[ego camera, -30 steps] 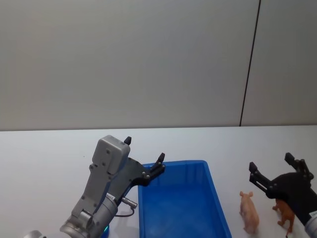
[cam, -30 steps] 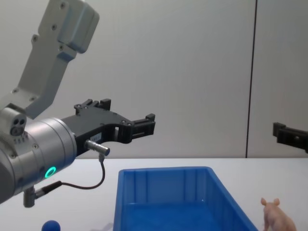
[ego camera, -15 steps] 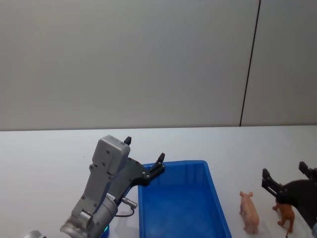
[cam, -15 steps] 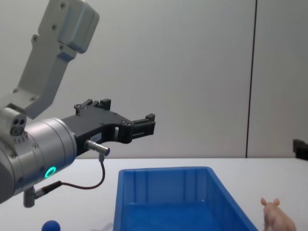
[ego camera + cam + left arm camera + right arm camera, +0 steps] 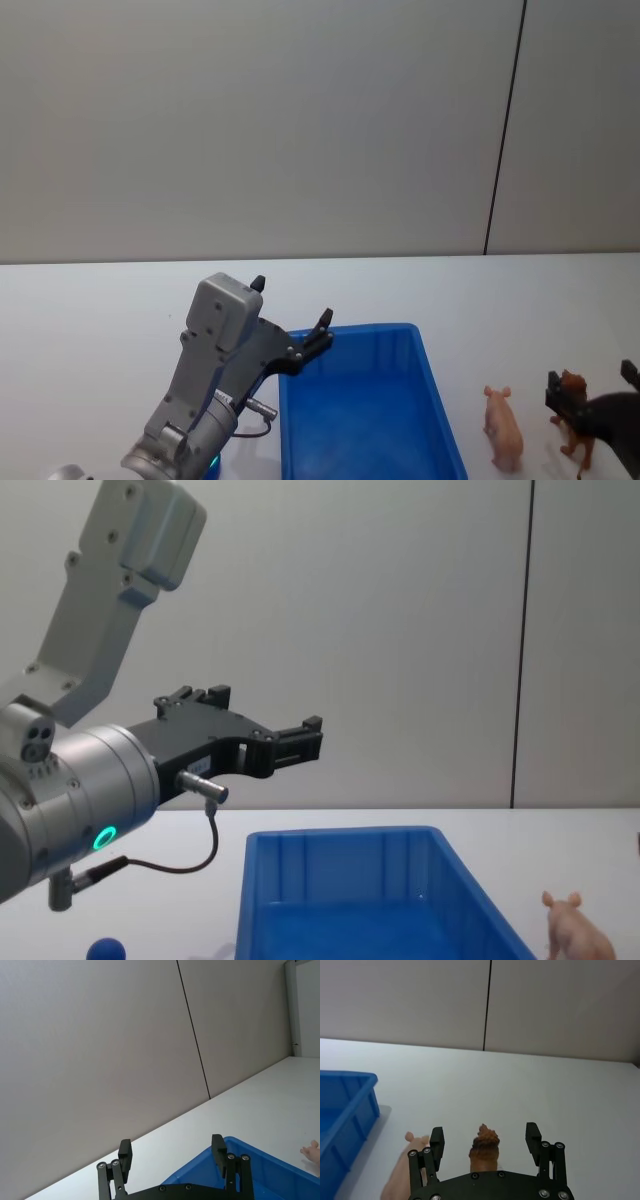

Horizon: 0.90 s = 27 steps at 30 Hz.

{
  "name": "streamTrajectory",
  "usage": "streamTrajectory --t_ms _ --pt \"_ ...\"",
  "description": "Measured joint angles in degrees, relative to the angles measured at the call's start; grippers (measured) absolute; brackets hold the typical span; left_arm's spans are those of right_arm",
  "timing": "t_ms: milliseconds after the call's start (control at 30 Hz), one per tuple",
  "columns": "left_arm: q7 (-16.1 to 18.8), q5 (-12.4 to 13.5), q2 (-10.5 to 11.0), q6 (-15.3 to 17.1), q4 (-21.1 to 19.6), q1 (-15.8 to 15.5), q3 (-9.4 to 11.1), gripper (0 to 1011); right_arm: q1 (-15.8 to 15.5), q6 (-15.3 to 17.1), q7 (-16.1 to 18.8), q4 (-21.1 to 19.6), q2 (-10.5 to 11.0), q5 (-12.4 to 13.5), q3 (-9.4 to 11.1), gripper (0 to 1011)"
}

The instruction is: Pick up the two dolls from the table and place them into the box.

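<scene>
Hazard entry: small orange-brown plastic animal doll (image 5: 484,1152), upright on plain white tabletop (image 5: 100,300) right of bright blue ribbed plastic bin (image 5: 350,328), straddled by wide-open right gripper (image 5: 485,1132); judged liable to topple against neighbouring pale pink plastic pig (image 5: 503,430) under off-centre closing; left gripper (image 5: 171,1145) open, idle, raised by bin's far left corner.

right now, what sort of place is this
Probably a robot test lab: plain white table, blank grey wall, a blue box and toy pig, left gripper open by the box, right gripper open around a brown toy.

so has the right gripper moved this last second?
Yes: head view shows the right gripper lower and farther right against the unmoved pig, open around the brown animal.
</scene>
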Motion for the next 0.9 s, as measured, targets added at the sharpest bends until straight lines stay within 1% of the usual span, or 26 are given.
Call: streamTrajectory --t_ms 400,500,533,667,700,767,800,833,900 --pt "0.00 0.00 0.00 0.00 0.00 0.00 0.00 1001 0.27 0.90 -0.99 3.84 -0.76 -0.28 0.28 1001" --pt "0.00 0.00 0.00 0.00 0.00 0.00 0.00 1001 0.38 0.91 -0.96 4.58 -0.93 -0.18 0.29 983" --pt "0.00 0.00 0.00 0.00 0.00 0.00 0.00 1001 0.45 0.92 -0.87 5.12 -1.08 -0.05 0.30 933" --pt "0.00 0.00 0.00 0.00 0.00 0.00 0.00 1001 0.66 0.96 -0.41 6.28 -1.40 0.47 0.32 856" --pt "0.00 0.00 0.00 0.00 0.00 0.00 0.00 1001 0.75 0.97 -0.13 6.84 -1.56 0.73 0.31 808" --pt "0.00 0.00 0.00 0.00 0.00 0.00 0.00 1001 0.82 0.98 0.13 7.26 -1.70 0.93 0.31 768" --pt "0.00 0.00 0.00 0.00 0.00 0.00 0.00 1001 0.84 0.98 0.21 7.45 -1.76 0.99 0.30 713" --pt "0.00 0.00 0.00 0.00 0.00 0.00 0.00 1001 0.92 0.99 0.53 7.88 -1.91 1.21 0.27 705" --pt "0.00 0.00 0.00 0.00 0.00 0.00 0.00 1001 1.01 0.99 0.91 8.38 -2.09 1.46 0.22 636"
